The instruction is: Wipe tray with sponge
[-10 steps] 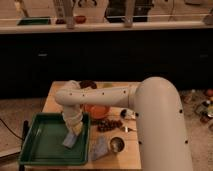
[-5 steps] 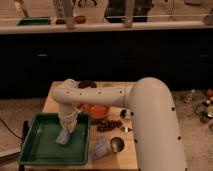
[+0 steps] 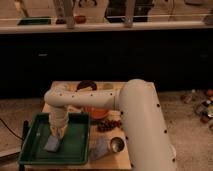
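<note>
Sponge in tray, my gripper directly above it.

My gripper (image 3: 56,134) points down inside the green tray (image 3: 31,154), at the sponge (image 3: 52,144); I cannot tell how it is set; sponge lies on the tray floor, left of centre; tray sits at the front-left of the worktop (image 3: 111,163); grey-blue cloth (image 3: 98,148) just right of the tray; metal cup (image 3: 117,145) beside the cloth; orange bowl (image 3: 97,113) behind.
</note>
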Controlling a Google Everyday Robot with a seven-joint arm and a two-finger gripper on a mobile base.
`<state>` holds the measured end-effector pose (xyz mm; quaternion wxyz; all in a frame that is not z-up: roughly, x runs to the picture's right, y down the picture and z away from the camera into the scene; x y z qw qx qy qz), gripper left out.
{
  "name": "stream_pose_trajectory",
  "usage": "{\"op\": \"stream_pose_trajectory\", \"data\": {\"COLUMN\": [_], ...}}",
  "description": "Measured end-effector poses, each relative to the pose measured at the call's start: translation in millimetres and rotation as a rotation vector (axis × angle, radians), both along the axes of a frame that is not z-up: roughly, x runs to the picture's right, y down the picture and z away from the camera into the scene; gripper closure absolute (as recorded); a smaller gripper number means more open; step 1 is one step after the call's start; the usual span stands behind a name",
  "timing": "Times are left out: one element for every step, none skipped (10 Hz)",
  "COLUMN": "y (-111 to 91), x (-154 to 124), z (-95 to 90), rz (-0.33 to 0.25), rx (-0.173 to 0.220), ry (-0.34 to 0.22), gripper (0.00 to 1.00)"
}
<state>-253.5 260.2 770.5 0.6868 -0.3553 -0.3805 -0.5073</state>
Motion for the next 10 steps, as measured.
{"op": "stream_pose_trajectory", "data": {"y": [7.7,12.1,14.8,15.1,14.6,13.2,11.7,9.6,5.8,1.8], "x": [0.6,3.4,10.2,18.3,24.2,32.0,38.8,48.4,60.6,65.2], "z": [-6.4,-12.9,-20.6,-27.0,-31.2,-36.0,-37.6,-37.8,-35.2,-31.1], "rz": [-0.014,-0.022,-0.026,-0.027,-0.025,-0.022,-0.019,-0.014,-0.006,0.000], "rx": [-0.009,-0.012,-0.010,-0.005,0.001,0.014,0.023,0.036,0.054,0.069], "ry": [-0.006,-0.004,0.006,0.022,0.036,0.059,0.079,0.109,0.146,0.169], "gripper": [0.99,0.99,0.99,0.99,0.99,0.99,0.99,0.99,0.99,0.99]}}
